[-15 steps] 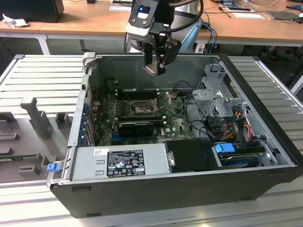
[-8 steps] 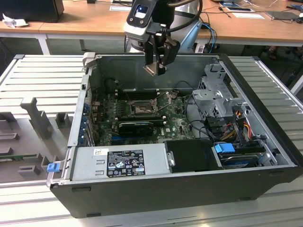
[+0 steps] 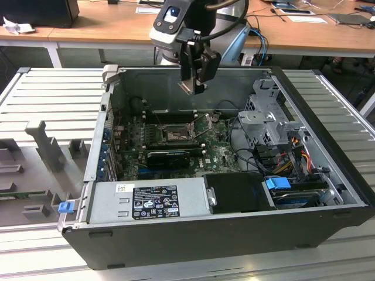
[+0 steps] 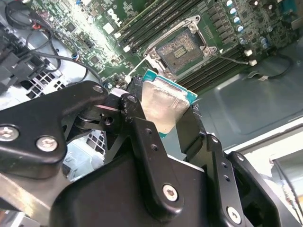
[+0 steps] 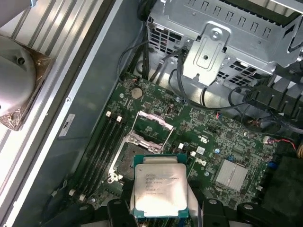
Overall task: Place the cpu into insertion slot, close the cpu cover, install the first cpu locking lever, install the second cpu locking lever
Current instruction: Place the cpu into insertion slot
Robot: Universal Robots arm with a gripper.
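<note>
I have the tool (image 3: pixel 191 88) hanging in the upper middle of the exterior view, above the open computer case (image 3: pixel 328 175), and it is clenched on the cpu (image 3: pixel 188 87). In both wrist views the chip sits between the black fingers (image 4: pixel 135 113) with its pale silver top (image 5: pixel 160 189) facing the first wrist camera and its teal edge showing in the second wrist view (image 4: pixel 163 106). It is well clear of the green board (image 3: pixel 217 149). The insertion slot (image 3: pixel 174 136) lies below it, near the middle of the board, bare and with a silver metal rim (image 5: pixel 124 161). In the first wrist view the cpu cover (image 5: pixel 155 120) is swung up off the slot. The case lies on its side on a ribbed grey metal tabletop (image 3: pixel 53 88) that runs out to both sides of the exterior view. Grey fixture blocks (image 3: pixel 44 143) stand at the exterior view's left, with a blue clip (image 3: pixel 65 206) at the case's near corner. Inside the case, a power supply (image 3: pixel 146 199) fills the front edge and a metal drive cage (image 3: pixel 266 117) stands at the exterior view's right. Behind, along the top of the frame, a wooden tabletop (image 3: pixel 105 32) carries papers (image 3: pixel 307 19) and a dark box (image 3: pixel 41 12).
</note>
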